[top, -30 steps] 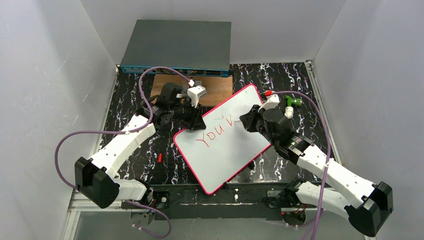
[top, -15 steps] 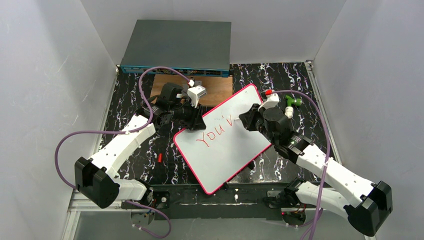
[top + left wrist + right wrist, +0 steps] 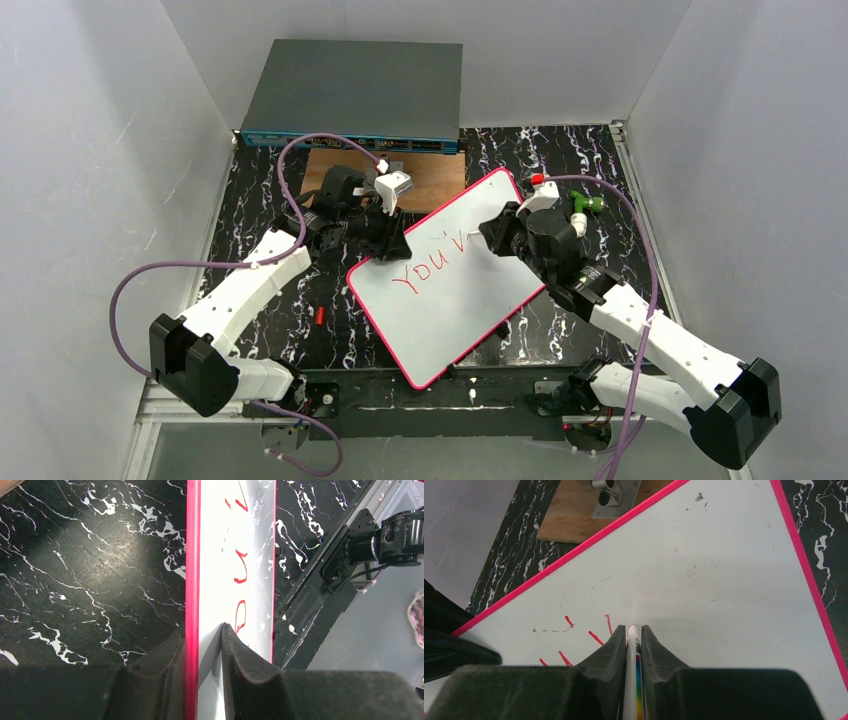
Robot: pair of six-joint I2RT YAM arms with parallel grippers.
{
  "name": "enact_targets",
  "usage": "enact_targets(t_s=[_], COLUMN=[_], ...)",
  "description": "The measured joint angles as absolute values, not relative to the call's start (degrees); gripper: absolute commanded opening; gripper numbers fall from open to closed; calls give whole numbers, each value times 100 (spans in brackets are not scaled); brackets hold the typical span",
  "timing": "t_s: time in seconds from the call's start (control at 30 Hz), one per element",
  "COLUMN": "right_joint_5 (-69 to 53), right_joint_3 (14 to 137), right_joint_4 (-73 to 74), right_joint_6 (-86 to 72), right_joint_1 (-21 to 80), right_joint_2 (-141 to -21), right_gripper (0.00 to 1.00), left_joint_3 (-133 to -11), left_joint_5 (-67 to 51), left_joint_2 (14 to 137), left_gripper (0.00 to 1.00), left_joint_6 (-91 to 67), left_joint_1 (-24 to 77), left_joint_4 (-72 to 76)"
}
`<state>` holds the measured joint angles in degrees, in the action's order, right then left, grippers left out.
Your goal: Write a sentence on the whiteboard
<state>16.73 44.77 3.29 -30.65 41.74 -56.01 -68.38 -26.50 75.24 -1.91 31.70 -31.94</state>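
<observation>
The whiteboard (image 3: 450,300), white with a pink-red rim, is held up at a slant over the black marbled table and bears red letters reading "YOU'V" (image 3: 425,262). My left gripper (image 3: 388,240) is shut on the board's left edge; in the left wrist view its fingers (image 3: 202,630) pinch the rim (image 3: 192,555). My right gripper (image 3: 490,235) is shut on a white marker (image 3: 631,680) with a rainbow stripe. The marker's tip points down at the whiteboard (image 3: 704,570), just right of the last red strokes (image 3: 596,637).
A grey network switch (image 3: 355,95) stands at the back. In front of it lies a brown wooden board (image 3: 440,180) with a metal fitting (image 3: 606,495). A small red piece (image 3: 319,315) lies left of the whiteboard, and a green object (image 3: 587,203) sits at its far right corner.
My right gripper with the marker has shifted slightly toward the far side over the board. The left gripper and the whiteboard have not moved.
</observation>
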Motion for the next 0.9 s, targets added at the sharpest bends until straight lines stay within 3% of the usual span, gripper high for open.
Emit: enact_targets(t_s=[0.9], right_joint_5=[1221], right_joint_3=[4823], right_joint_4=[279], right_joint_6=[-2899], right_joint_1=[3938], right_joint_2=[-5918], right_gripper=[1], left_joint_3=[-6864], left_joint_5=[-2648], left_joint_2=[7566], left_gripper=[0], left_joint_6=[-191], left_joint_1=[3168], left_joint_4=[-3203])
